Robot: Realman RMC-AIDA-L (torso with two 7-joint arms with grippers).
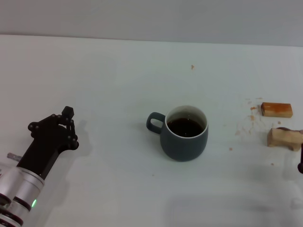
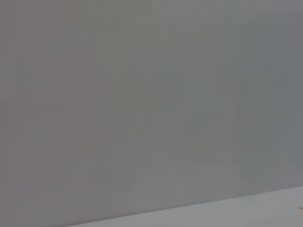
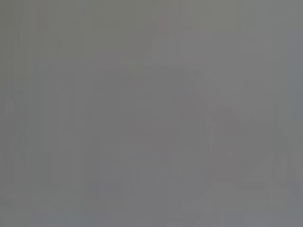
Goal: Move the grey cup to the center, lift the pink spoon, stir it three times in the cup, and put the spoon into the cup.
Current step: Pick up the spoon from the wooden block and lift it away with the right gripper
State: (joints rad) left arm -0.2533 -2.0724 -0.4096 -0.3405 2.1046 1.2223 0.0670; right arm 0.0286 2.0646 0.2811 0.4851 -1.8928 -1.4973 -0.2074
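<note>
The grey cup (image 1: 184, 135) stands upright near the middle of the table in the head view. Dark brown liquid fills it and its loop handle points left. My left gripper (image 1: 67, 113) rests low over the table far to the cup's left, shut with nothing in it. Only a dark sliver of my right gripper (image 1: 300, 161) shows at the right edge, beside the wooden blocks. The pink spoon does not show in any view. Both wrist views show blank grey surface, the left one also a strip of white table at the bottom.
Two tan wooden blocks lie at the far right, an orange-brown one (image 1: 276, 109) and a paler one (image 1: 284, 137) in front of it. Small crumbs (image 1: 246, 125) are scattered on the white table (image 1: 118, 80) to their left.
</note>
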